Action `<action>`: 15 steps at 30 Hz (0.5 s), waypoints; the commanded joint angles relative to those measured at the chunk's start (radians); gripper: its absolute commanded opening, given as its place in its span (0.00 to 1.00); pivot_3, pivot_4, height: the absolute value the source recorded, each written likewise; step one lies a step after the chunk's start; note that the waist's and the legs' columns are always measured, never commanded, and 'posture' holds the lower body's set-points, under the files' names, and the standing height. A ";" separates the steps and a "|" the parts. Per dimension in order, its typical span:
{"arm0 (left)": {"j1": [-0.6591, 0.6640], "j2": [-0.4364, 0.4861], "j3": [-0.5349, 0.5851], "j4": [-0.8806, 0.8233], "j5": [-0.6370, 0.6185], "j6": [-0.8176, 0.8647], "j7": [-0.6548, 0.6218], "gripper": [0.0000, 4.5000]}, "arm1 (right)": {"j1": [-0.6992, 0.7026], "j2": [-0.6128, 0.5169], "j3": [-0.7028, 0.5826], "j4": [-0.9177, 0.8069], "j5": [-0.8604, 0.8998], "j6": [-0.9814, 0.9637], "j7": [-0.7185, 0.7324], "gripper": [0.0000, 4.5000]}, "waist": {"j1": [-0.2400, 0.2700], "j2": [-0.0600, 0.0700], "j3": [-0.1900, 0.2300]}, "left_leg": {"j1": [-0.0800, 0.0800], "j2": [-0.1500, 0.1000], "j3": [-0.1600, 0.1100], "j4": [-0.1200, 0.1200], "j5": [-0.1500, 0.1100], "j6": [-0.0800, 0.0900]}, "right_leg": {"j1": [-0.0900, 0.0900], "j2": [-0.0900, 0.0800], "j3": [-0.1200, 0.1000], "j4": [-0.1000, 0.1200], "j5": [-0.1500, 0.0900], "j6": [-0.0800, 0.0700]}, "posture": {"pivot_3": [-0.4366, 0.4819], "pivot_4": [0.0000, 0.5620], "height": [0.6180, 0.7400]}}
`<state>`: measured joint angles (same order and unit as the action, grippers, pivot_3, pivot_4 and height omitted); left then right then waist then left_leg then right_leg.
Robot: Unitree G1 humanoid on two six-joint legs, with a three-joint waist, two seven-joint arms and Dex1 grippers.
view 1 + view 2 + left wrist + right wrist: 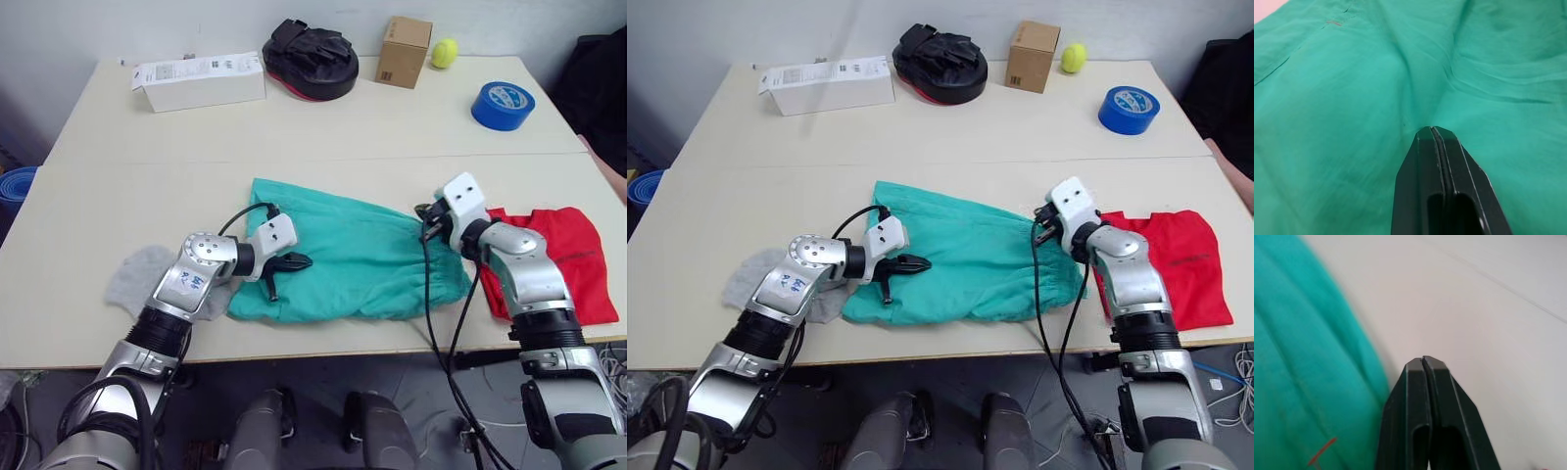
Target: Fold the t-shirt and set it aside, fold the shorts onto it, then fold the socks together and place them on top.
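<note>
Over shorts (362, 257): L claw (282, 266) closed (R claw (427, 223) too).

I am seeing one red t-shirt (558, 257), one pair of teal shorts (358, 259), one grey sock heap (142, 279), two boxes, one ball, one tape roll.
</note>
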<state>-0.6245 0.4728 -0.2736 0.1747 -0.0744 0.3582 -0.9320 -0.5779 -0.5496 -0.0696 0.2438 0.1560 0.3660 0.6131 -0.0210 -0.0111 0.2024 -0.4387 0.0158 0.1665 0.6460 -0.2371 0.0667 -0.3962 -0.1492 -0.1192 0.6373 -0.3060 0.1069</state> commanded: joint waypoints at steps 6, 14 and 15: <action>-0.021 -0.026 0.047 0.012 -0.043 -0.030 -0.024 0.00 | 0.350 -0.141 -0.311 -0.645 0.359 0.410 0.059 0.01 | 0.019 0.000 0.000 | -0.001 0.000 -0.001 0.000 0.001 0.006 | 0.001 0.000 -0.001 -0.003 0.000 0.000 | 0.48 0.27 1.00; -0.054 -0.039 -0.020 0.117 0.017 -0.135 -0.088 0.00 | 0.670 0.007 -0.611 -1.049 0.767 0.829 -0.199 0.01 | 0.022 0.000 0.000 | -0.001 0.001 -0.001 -0.002 -0.002 0.003 | 0.004 0.000 0.000 -0.011 0.000 -0.001 | 0.48 0.27 1.00; -0.058 -0.044 -0.029 0.132 0.029 -0.155 -0.088 0.00 | 0.714 0.029 -0.619 -1.083 0.802 0.846 -0.229 0.04 | 0.023 0.000 0.000 | -0.001 0.001 -0.001 -0.003 -0.002 0.003 | 0.004 0.000 0.000 -0.012 0.000 -0.001 | 0.48 0.27 1.00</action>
<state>-0.6674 0.4348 -0.2802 0.2938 -0.0691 0.2455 -1.0083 0.1052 -0.5368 -0.6412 -0.7607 0.8776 1.1757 0.4363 0.0023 -0.0107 0.2024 -0.4397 0.0162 0.1658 0.6420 -0.2392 0.0697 -0.3932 -0.1493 -0.1187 0.6249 -0.3064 0.1060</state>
